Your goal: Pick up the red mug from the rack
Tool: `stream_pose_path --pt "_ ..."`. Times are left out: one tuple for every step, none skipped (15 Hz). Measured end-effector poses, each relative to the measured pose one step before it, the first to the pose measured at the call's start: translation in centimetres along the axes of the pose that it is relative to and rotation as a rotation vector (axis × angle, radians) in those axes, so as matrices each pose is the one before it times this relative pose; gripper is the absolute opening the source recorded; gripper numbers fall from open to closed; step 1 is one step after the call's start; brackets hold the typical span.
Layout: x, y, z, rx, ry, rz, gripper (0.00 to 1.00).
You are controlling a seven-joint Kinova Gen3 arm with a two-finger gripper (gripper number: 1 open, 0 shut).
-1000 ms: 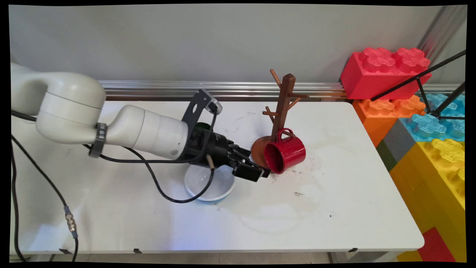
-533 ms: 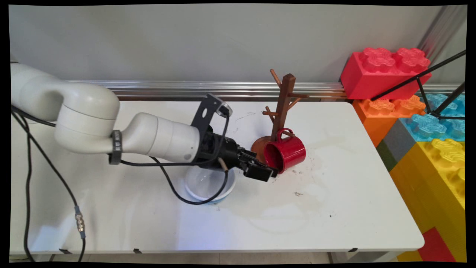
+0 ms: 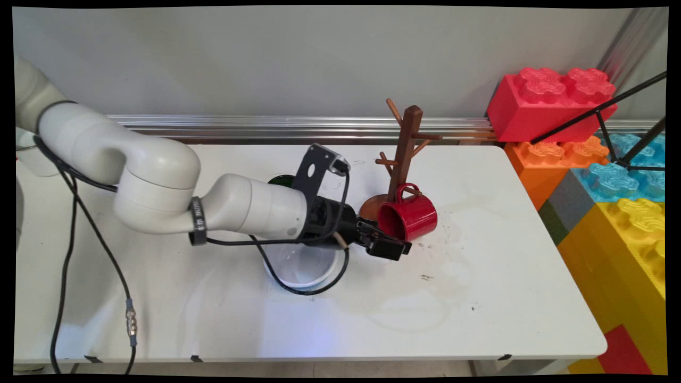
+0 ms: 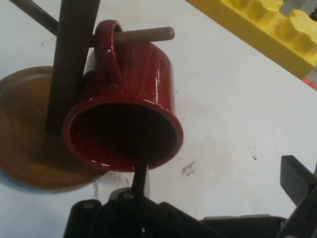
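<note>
A: Where is the gripper?

B: Low over the white table, right at the mouth of the red mug. In the hand view 1 finger reaches up to the mug's lower rim, and the other finger stands well off to the side, so the jaws are spread apart and hold nothing.

A: And the mug itself?

B: It hangs by its handle on a low peg of the brown wooden mug tree, tilted, with its opening turned toward the gripper. Its rim sits just above the tree's round base.

A: What else is close by?

B: A white bowl lies on the table under the arm's wrist, with a black cable looping across it. A dark green thing shows behind the wrist; I cannot tell what it is. Big toy bricks are stacked beside the table's right end.
</note>
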Motion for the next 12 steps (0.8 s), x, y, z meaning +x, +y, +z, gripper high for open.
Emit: stream_pose_path --pt "-0.034 0.031 0.397 0.00182 0.00287 -0.00345 1.0" --pt "-0.01 0.025 0.274 0.00055 0.00162 -0.00204 1.0" --pt "-0.024 0.017 0.401 0.00182 0.00304 -0.00368 1.0" --pt "-0.01 0.006 0.262 0.00128 0.00211 -0.00245 1.0" --pt "-0.018 -0.001 0.414 0.00195 0.00332 -0.00414 1.0" --pt "-0.015 -0.005 0.248 0.00149 0.00248 -0.00289 1.0" --pt "0.0 0.0 0.418 0.00175 0.00393 -0.00421 1.0" --pt "0.004 0.012 0.283 0.00044 0.0024 -0.00239 1.0" --pt "0.002 -0.005 0.422 0.00191 0.0042 -0.0045 1.0" --pt "0.001 0.01 0.268 0.00057 0.00263 -0.00308 1.0" --pt "0.004 -0.002 0.398 0.0017 0.00445 -0.0045 1.0" --pt "-0.01 -0.001 0.243 0.00089 0.00265 -0.00348 1.0"
